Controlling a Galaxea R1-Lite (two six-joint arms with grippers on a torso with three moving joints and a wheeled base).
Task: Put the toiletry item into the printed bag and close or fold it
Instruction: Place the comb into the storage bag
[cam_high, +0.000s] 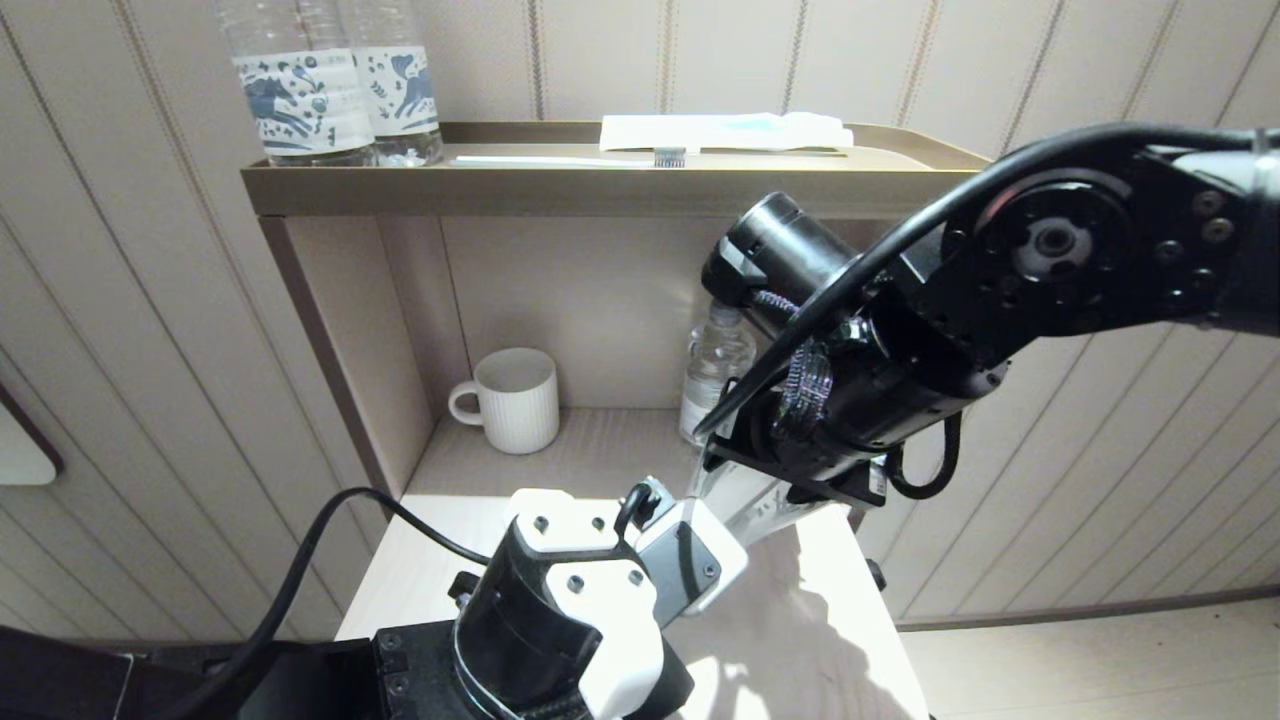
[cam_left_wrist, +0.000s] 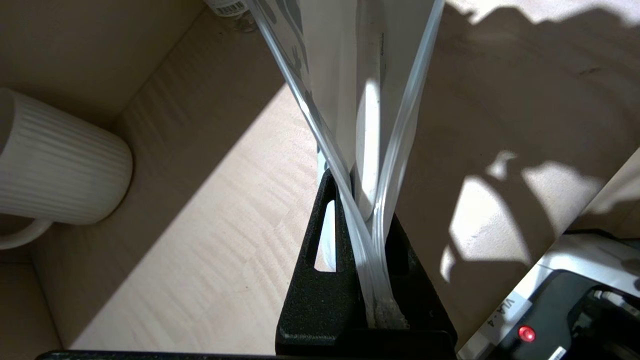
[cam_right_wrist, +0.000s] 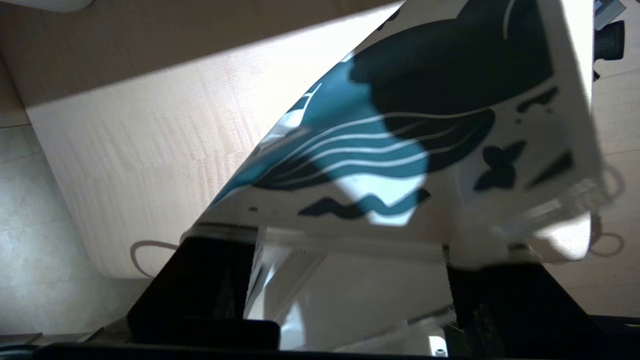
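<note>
A: In the head view, where are the arms?
B: Both reach over the desk (cam_high: 800, 640) near its back edge; a white mug (cam_high: 515, 398) stands in the niche behind.

A: And the left wrist view?
B: The left pincer (cam_left_wrist: 367, 260) is clamped tight on the edge of the printed bag (cam_left_wrist: 345, 90), which stands up above the desk.

A: The right wrist view?
B: The right pincer (cam_right_wrist: 350, 280) has its jaws wide, with the bag's blue-printed end between them.

The printed bag (cam_right_wrist: 400, 150), a white semi-translucent pouch with blue wave and leaf print at one end, hangs lifted off the desk (cam_left_wrist: 210, 240), its clear edges (cam_left_wrist: 370, 260) pinched together.
</note>
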